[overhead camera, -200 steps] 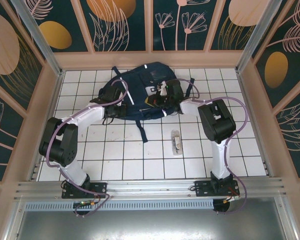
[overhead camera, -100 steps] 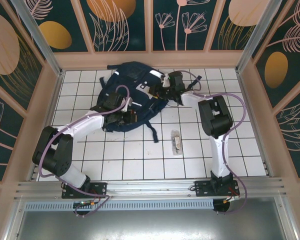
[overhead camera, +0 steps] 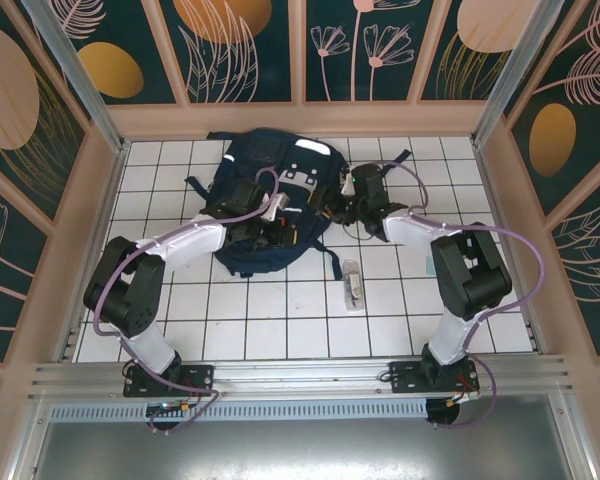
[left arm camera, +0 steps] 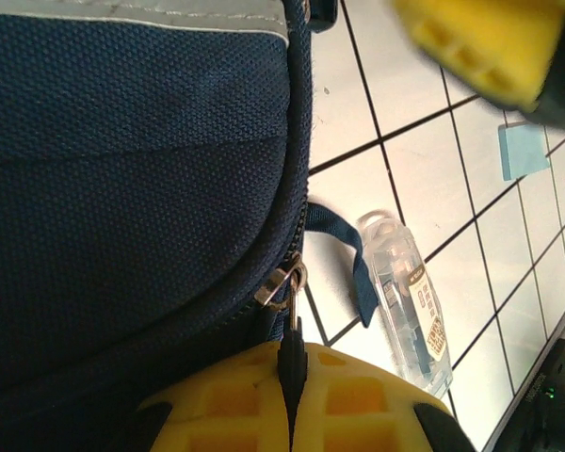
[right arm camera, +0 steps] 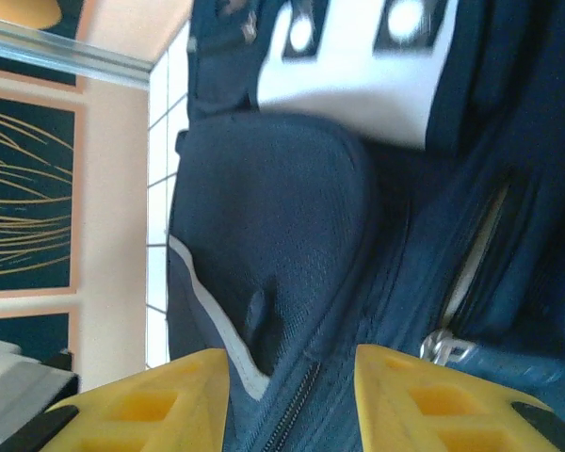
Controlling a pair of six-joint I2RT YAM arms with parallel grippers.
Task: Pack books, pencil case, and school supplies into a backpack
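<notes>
The navy backpack [overhead camera: 265, 170] lies on the tiled floor at the back, its grey patch [right arm camera: 358, 71] facing up. My left gripper [left arm camera: 292, 381] is at the bag's right lower edge [overhead camera: 285, 228], shut on the black zipper pull [left arm camera: 292, 358] below the metal slider [left arm camera: 282, 282]. My right gripper [right arm camera: 292, 386] stands open at the bag's right side [overhead camera: 338, 208], with navy fabric and a zipper line between its fingers [right arm camera: 146, 405]. The clear school supplies packet [overhead camera: 353, 284] lies on the tiles in front of the bag [left arm camera: 410, 301]. The book and pencil case are out of view.
A loose dark strap [overhead camera: 332, 262] trails from the bag toward the packet. A small blue square [left arm camera: 523, 151] is stuck on a tile. Peach walls [overhead camera: 300, 118] close the cell at the back and sides. Open tiles [overhead camera: 260, 320] lie between the bag and the arm bases.
The backpack has turned and shifted toward the middle. My left gripper moved right along its lower edge. My right gripper drew back to the right, and that arm's elbow swung outward.
</notes>
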